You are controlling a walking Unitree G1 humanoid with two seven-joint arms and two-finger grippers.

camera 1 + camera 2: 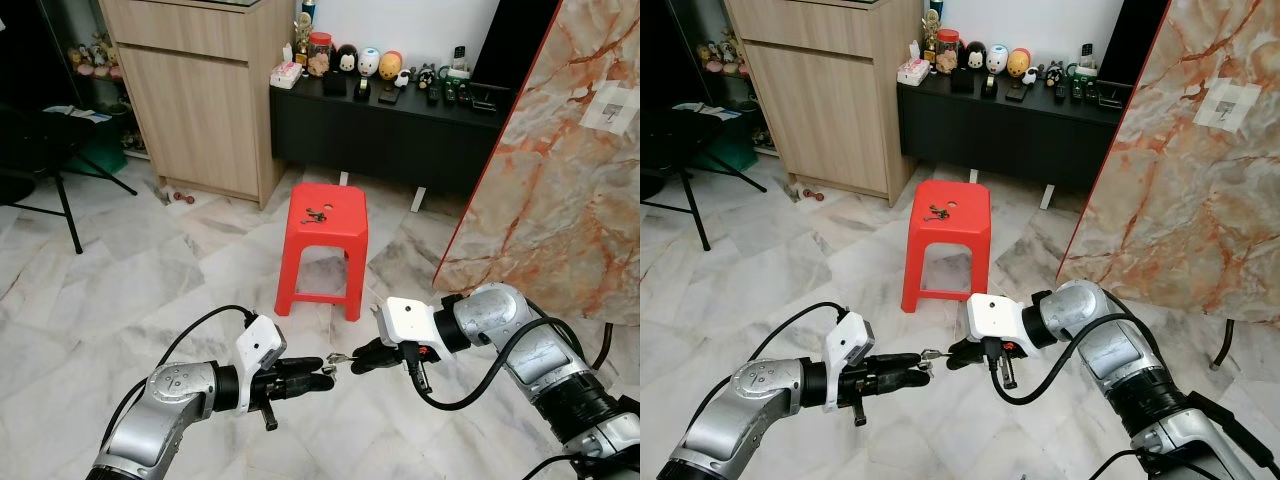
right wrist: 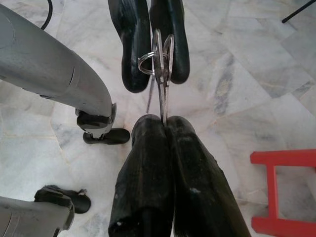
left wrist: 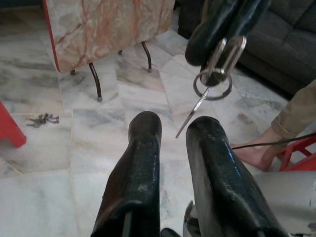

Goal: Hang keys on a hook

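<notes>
Now right pincer (image 2: 165, 123) pinches thin metal key ring (image 2: 154, 61).

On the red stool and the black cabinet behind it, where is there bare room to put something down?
The red stool has bare seat all around the bunch of keys lying near its middle. The black cabinet top is crowded with figurines, a jar and remotes. Bare marble floor lies left of the stool, toward the wooden cabinet.

Silver key ring (image 2: 154, 58) with thin key, pinched upright in right end effector (image 2: 165, 121), above marble floor
</notes>
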